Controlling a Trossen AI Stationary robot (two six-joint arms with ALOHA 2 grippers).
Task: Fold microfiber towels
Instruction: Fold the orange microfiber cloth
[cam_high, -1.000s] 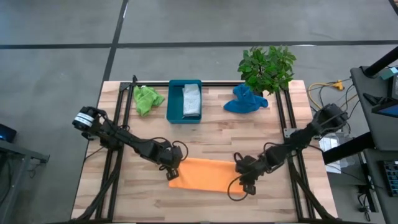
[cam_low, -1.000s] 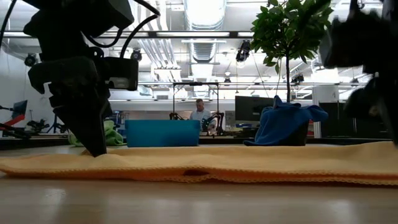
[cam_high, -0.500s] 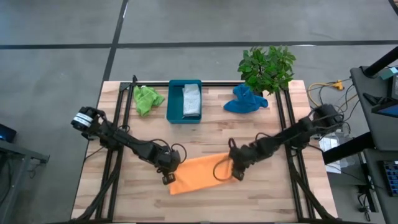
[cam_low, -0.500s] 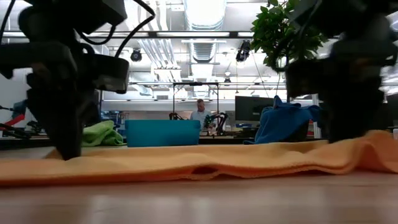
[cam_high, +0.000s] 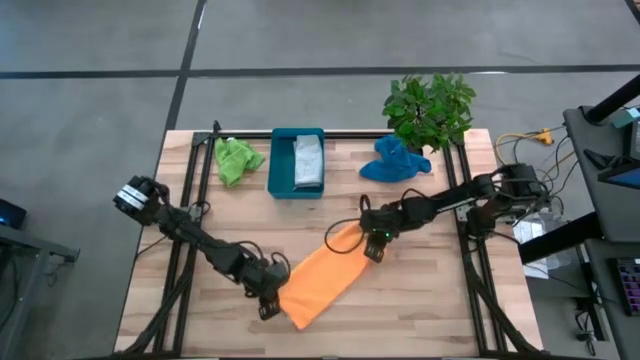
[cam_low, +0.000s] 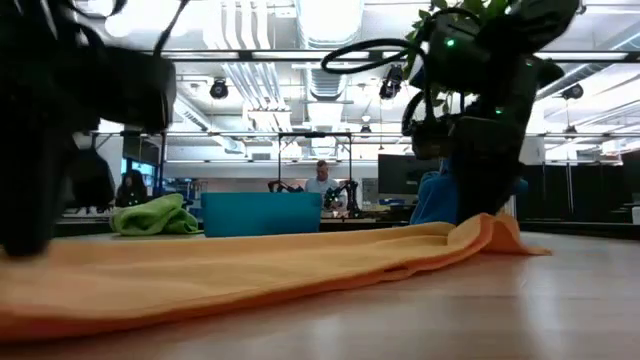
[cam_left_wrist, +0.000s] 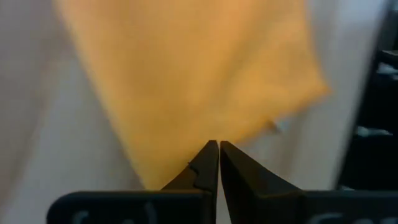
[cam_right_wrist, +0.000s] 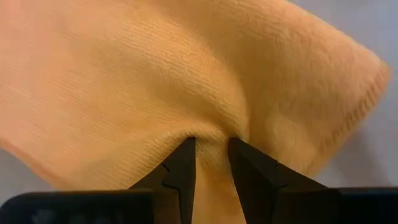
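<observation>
The orange towel (cam_high: 320, 280) lies folded in a long strip, slanting across the table's near middle. My left gripper (cam_high: 270, 303) is shut at its near left end. My right gripper (cam_high: 372, 246) holds its far right end. The lime green towel (cam_high: 236, 159) lies crumpled at the far left. The grey towel (cam_high: 307, 160) lies in the teal tray (cam_high: 280, 165). The blue towel (cam_high: 394, 162) lies bunched at the far right. My left gripper has its shut fingertips on the orange towel's near left edge (cam_left_wrist: 205, 132), slanting down from the table's left. How many layers it holds cannot be told. That end lies low on the table. My right gripper pinches a bunched fold (cam_right_wrist: 211, 134) at the towel's far right end between its two fingers, pointing steeply down. The cloth puckers at the fingertips. That end (cam_low: 480, 235) is raised a little; the rest lies on the table.
A potted plant (cam_high: 430, 105) stands at the far right corner, behind the blue towel. Black rails run along the table's left and right sides. Bare wood lies between the tray and the orange towel and at the near right.
My right gripper has gone toward the table's far edge and left, dragging the orange towel's right end with it. My left gripper has gone toward the near edge with the left end. The towel, which lay along the near edge, now slants across the table.
</observation>
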